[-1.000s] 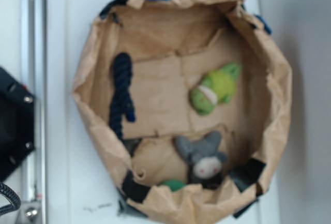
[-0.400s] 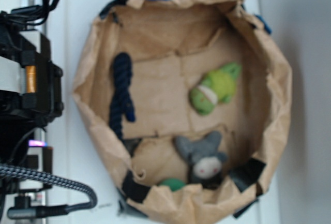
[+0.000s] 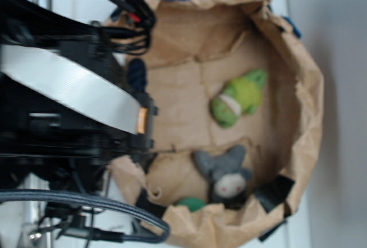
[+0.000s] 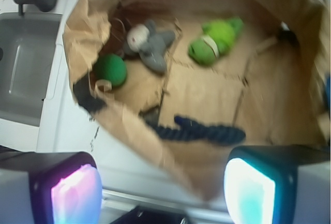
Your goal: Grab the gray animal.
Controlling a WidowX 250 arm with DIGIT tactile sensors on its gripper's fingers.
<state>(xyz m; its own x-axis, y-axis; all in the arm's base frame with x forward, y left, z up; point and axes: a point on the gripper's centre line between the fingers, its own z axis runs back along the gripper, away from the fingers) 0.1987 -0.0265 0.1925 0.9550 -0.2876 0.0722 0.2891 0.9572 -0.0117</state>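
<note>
The gripper (image 4: 163, 190) hangs with its fingers spread wide, holding nothing. The gray animal (image 4: 150, 43) lies far ahead, slightly left, inside the paper bag (image 4: 88, 27). It should advance over the rim before descending.

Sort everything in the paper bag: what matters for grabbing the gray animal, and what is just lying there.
For the job:
- small gray plush animal with pointed ears and white face
- gripper, open, above the bag's edge

Just lying about:
- lime-green plush with a white band
- dark navy twisted rope
- round green ball
- crumpled brown paper bag
</note>
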